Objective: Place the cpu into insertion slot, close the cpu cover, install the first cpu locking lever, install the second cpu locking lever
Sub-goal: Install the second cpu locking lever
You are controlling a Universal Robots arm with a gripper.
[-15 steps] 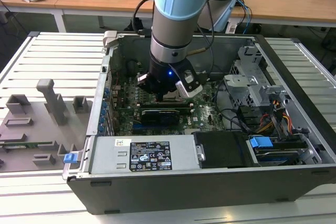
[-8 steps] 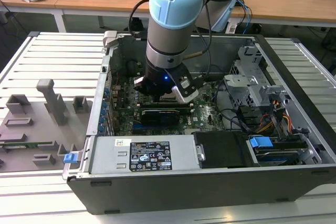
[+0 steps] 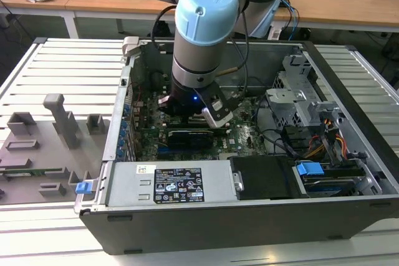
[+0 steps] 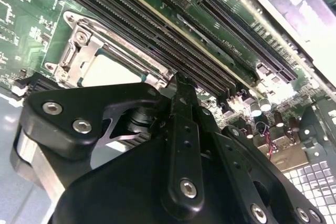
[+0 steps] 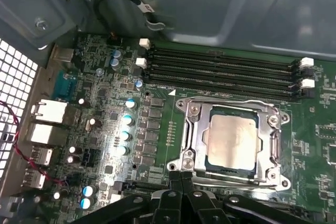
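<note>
We cannot see the tips of the black gripper (image 5: 181, 174) well. In both wrist views its own black body (image 4: 173, 171) covers them. In the first wrist view the two black fingers (image 5: 172, 179) stand pressed side by side with no gap, and we see nothing held between them. They sit right at the near edge of the small square black-framed insertion slot (image 5: 231, 142), but we cannot tell if they touch it.

The small flat square silver-grey cpu (image 5: 232, 141) lies flat inside the slot. The thin silver-grey metal cpu cover (image 5: 197, 129) lies down around the chip like a frame. In the second wrist view the gripper hides part of the chip (image 4: 113, 69).

In the exterior view the big grey and blue robot arm (image 3: 202, 35) hides the slot. The green motherboard (image 3: 246, 135) sits deep in the open grey computer case (image 3: 349, 85). Long black memory slots (image 5: 220, 72) run at twelve o'clock from the cpu. Round capacitors (image 5: 126, 135) stand at nine o'clock. Room is tight.
</note>
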